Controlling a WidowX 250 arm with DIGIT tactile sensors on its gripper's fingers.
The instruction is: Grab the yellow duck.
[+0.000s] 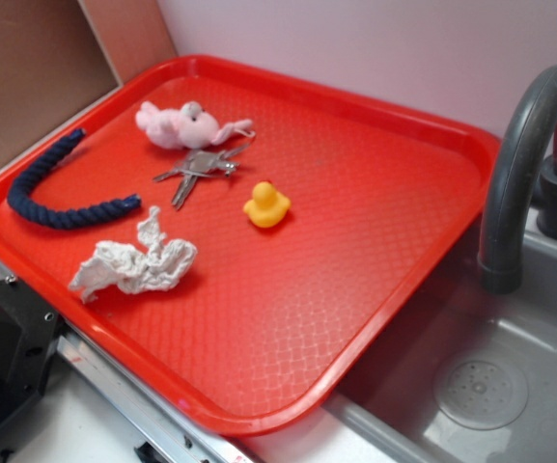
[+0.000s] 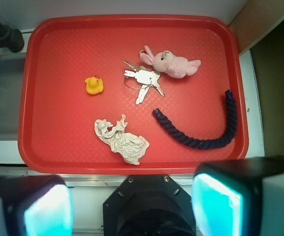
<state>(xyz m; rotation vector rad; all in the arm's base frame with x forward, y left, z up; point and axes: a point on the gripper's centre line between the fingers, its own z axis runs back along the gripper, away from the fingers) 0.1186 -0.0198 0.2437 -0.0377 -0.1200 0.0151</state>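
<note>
The yellow duck (image 1: 265, 205) is a tiny glossy toy with an orange beak, standing upright near the middle of the red tray (image 1: 375, 193). From the wrist camera the yellow duck (image 2: 94, 85) shows left of centre on the red tray (image 2: 48, 147). My gripper (image 2: 132, 206) hangs high above the tray's near edge, well away from the duck. Its two cyan-padded fingers (image 2: 215, 206) stand wide apart with nothing between them. The exterior view does not show the gripper.
On the tray lie a pink plush toy (image 2: 173, 63), a bunch of keys (image 2: 142, 81), a dark blue rope (image 2: 201, 140) and a crumpled white cloth (image 2: 122, 140). A grey sink (image 1: 490, 386) with a dark faucet (image 1: 519, 164) borders the tray.
</note>
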